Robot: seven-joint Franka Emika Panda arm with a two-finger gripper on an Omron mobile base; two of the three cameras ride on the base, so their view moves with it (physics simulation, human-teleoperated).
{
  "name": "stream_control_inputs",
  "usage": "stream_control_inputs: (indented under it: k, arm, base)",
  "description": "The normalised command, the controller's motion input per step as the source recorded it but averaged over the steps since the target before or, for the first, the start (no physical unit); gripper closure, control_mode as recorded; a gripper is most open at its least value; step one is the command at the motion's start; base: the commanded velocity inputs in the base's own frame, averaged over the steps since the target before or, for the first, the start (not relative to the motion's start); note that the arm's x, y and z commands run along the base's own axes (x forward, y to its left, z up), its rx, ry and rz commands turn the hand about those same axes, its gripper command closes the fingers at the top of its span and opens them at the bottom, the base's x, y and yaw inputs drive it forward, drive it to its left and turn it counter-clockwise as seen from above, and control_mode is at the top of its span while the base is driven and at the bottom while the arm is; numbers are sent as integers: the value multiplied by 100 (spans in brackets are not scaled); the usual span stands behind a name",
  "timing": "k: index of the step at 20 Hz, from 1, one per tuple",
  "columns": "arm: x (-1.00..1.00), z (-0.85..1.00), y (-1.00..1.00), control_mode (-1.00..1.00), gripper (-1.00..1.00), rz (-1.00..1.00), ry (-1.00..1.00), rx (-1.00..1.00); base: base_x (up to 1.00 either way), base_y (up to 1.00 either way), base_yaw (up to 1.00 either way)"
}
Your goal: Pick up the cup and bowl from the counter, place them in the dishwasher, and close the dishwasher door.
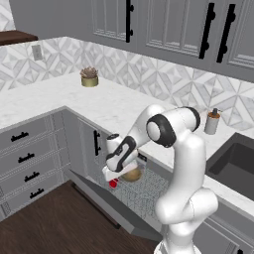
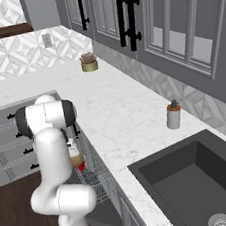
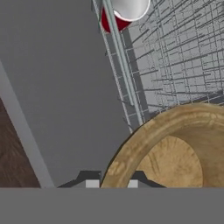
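Fingers (image 3: 92, 183) are pinched tight on the near rim of the bowl (image 3: 175, 148), one tip outside the wooden wall, one inside. The gripper (image 1: 120, 171) holds that bowl just above the wire rack (image 3: 175, 57) of the dishwasher (image 1: 144, 196). Beyond the bowl, at the rack's front edge, sits the cup (image 3: 118, 13), red wall and white inside showing. Below the rack lies the dishwasher door (image 1: 109, 201), dropped flat and open. Above the rack runs the counter (image 1: 119, 106), with a potted plant (image 1: 90, 77) and a soap bottle (image 1: 212, 121).
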Motion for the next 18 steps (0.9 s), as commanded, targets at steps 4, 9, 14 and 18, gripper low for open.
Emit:
stream_control_inputs:
  k: [4, 9, 14, 18]
  arm:
    - [19, -21, -31, -100, 100, 0, 2, 0]
    - [34, -48, -17, -100, 100, 0, 3, -2]
    - [34, -37, -23, -100, 100, 1, 0, -1]
    - [34, -49, -4, -100, 100, 2, 0, -2]
  base:
    - [0, 0, 0]
    - [0, 0, 0]
    - [0, 0, 0]
    - [0, 0, 0]
